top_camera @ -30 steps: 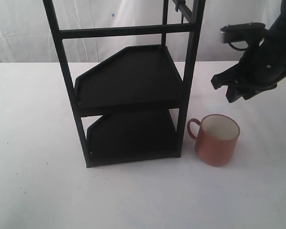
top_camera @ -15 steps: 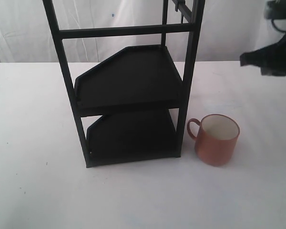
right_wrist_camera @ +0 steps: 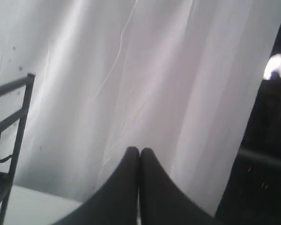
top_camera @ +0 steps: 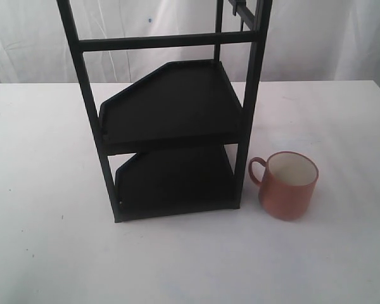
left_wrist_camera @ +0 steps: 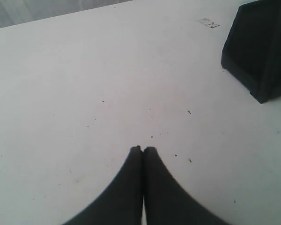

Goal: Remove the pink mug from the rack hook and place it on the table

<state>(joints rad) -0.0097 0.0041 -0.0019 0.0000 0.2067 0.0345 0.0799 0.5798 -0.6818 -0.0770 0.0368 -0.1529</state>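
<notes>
— What's laid out?
— A white table [top_camera: 44,253] with the black rack [top_camera: 171,101] standing on it. The mug [top_camera: 290,187] sits upright on the table at the rack's 4 o'clock, just beside the front post, with its handle toward 9 o'clock. The hook [top_camera: 240,10] up top is bare.
— And the grippers?
— The left gripper [left_wrist_camera: 143,149] has its fingers pressed together, holding nothing, above the table. The right gripper [right_wrist_camera: 139,150] is likewise closed and empty, facing the curtain [right_wrist_camera: 178,70], clear of the mug.

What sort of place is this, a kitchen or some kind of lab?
Probably a lab or test setup, not a kitchen: a bare white table, a plain white curtain as backdrop, and only a black rack and one mug staged there.
</notes>
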